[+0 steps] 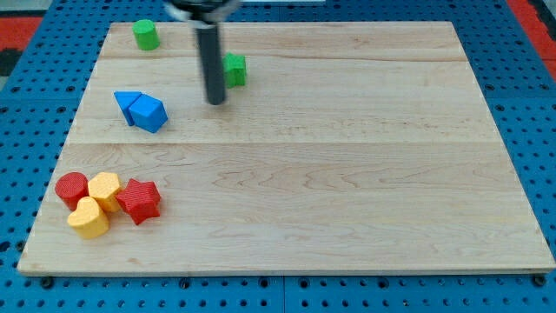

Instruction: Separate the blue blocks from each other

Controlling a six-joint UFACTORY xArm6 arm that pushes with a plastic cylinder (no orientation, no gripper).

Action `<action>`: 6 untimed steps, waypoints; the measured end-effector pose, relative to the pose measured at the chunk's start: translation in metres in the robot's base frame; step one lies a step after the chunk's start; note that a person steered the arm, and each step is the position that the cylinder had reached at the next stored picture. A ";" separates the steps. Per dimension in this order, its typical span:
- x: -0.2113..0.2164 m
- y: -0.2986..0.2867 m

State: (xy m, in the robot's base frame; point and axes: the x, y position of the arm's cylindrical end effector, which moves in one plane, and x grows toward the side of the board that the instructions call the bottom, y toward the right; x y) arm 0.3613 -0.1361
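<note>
Camera view showed the wooden board lying on a blue perforated table. My tip stood on the board in the upper left part, and the rod above it rose to the view's top. The rod had no jaws and it held nothing; the tip touched no block.

The two blue blocks were to the view's left of the tip and a little lower, apart from it. The blue triangular block lay on the left, and the blue angular block lay at its right side; they were touching each other.

A green block stood just beside the rod on its right; the exact shape I could not tell. A green cylinder stood near the board's top left corner.

Near the bottom left corner four blocks were pressed together: a red cylinder, a yellow block, a yellow heart and a red star.
</note>
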 end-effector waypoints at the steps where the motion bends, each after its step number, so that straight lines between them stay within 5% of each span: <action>1: 0.000 -0.116; 2: 0.007 -0.157; 5: 0.056 -0.041; 6: 0.091 -0.047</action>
